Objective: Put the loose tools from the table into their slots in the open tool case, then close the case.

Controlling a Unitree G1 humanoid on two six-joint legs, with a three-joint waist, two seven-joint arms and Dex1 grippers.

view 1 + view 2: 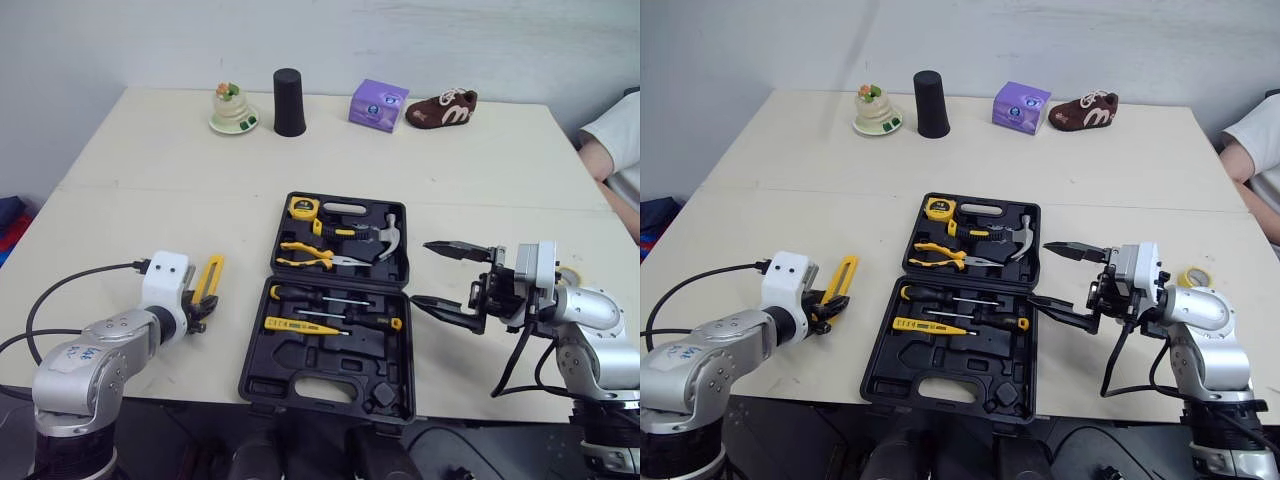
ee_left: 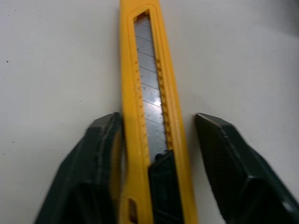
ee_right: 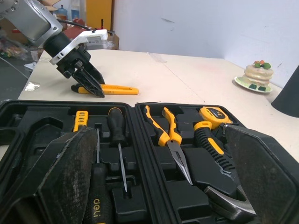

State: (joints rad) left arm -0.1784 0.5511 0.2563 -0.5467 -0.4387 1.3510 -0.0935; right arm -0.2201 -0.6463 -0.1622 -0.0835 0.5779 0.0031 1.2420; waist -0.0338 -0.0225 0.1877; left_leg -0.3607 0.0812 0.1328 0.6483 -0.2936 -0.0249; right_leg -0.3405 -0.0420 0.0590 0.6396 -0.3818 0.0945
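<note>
**Utility knife** [image 2: 156, 84]: yellow plastic body, with a segmented blade seen in its track and a black slider. It lies flat on the bench [image 1: 150, 180], lengthwise between the fingers [image 2: 105, 140] of the left gripper [image 2: 158, 122]. The gripper is spread. One finger is at or against one long edge of the knife, and the other stands apart from the opposite edge. Nothing is pinched yet.

- Handling: the knife is judged light, stiff and smooth-sided. It sits low, so a hold taken high is likely to slip.
- Hold: best taken across the two long edges beside the slider, well clear of the blade end.

**Tool case** [image 1: 330, 390]: black, lying open between the two grippers. It is well apart from the left gripper and just beside the right one.

- Already seated: a tape measure [image 1: 302, 208], pliers [image 1: 310, 257], a hammer [image 1: 385, 238] and screwdrivers [image 1: 330, 297].
- Empty: several moulded slots on the side nearer the grippers.

**Right gripper** [image 1: 424, 273]: spread wide and empty, pointing at the edge of the case.

**Yellow roll** [image 1: 1193, 277]: small, lying behind the right gripper. What it is cannot be told.

**Bench surface**: pale, matte and flat, with open space around the left gripper.

**Far edge, beyond both grippers**:

- a black cup [image 1: 289, 102]
- a purple box [image 1: 378, 105]
- a brown shoe [image 1: 441, 109]
- a small ornament on a plate [image 1: 233, 108]

**Room**: a plain pale wall. A person's sleeve [image 1: 620, 140] is noted beyond the right gripper.
</note>
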